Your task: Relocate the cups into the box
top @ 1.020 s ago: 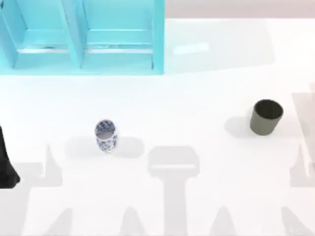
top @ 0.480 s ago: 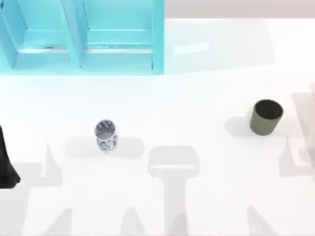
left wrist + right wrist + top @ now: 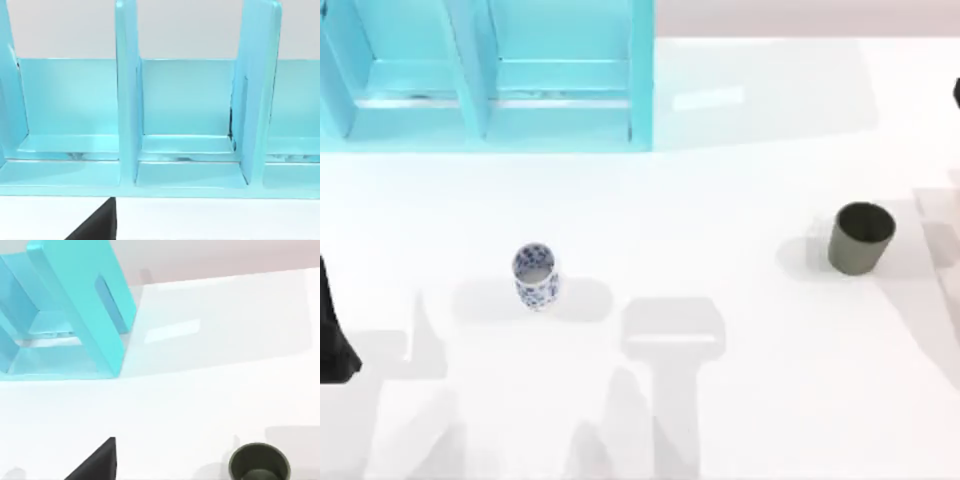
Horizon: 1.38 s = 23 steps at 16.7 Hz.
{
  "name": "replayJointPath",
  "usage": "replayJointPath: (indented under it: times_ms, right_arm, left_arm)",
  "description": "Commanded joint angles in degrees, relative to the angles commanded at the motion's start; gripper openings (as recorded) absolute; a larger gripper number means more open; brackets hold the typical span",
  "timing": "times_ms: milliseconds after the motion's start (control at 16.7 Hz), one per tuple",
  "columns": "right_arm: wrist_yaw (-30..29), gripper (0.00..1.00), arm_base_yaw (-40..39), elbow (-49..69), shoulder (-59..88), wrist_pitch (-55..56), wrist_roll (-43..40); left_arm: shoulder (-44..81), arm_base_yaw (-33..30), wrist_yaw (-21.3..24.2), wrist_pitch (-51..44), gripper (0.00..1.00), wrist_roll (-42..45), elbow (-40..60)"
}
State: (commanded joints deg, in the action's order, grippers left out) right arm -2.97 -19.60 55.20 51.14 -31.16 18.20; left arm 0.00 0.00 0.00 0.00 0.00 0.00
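Table: white surface (image 3: pixel 740 180) running wide under the overhead camera, soft grey shadows along its near edge
Box: turquoise, split by upright dividers into open compartments (image 3: pixel 490 75), sitting at the far left of the table; the left wrist camera looks straight into it (image 3: pixel 185 120)
Patterned cup: white with blue print (image 3: pixel 535 276), upright, left of centre, well apart from the box
Olive cup: plain dark olive-grey (image 3: pixel 861 238), upright at the right side, far from its partner; seen again at the right wrist picture's edge (image 3: pixel 259 465)
Left arm: dark shape at the left edge (image 3: pixel 334 330), cannot tell how its jaws stand
Right arm: dark sliver at the far right edge (image 3: pixel 956 92), jaws impossible to judge
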Motion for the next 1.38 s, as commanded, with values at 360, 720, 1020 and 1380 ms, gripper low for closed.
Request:
replayJointPath:
  times_ms: [360, 720, 1020, 1380]
  right_arm:
    - [-3.51, 1.0, -12.74, 38.61, 35.78, -22.21, 13.0]
    - [-7.37, 1.0, -24.41, 75.48, 70.02, -42.64, 25.25]
    - [-10.15, 1.0, -31.54, 98.99, 91.71, -54.98, 32.9]
    - [-11.72, 1.0, -35.2, 111.21, 103.16, -61.13, 36.84]
  left_arm:
    - [0.0, 0.0, 0.0, 0.0, 1.0, 0.0, 0.0]
    - [0.0, 0.0, 0.0, 0.0, 1.0, 0.0, 0.0]
    - [0.0, 0.0, 0.0, 0.0, 1.0, 0.0, 0.0]
    - [0.0, 0.0, 0.0, 0.0, 1.0, 0.0, 0.0]
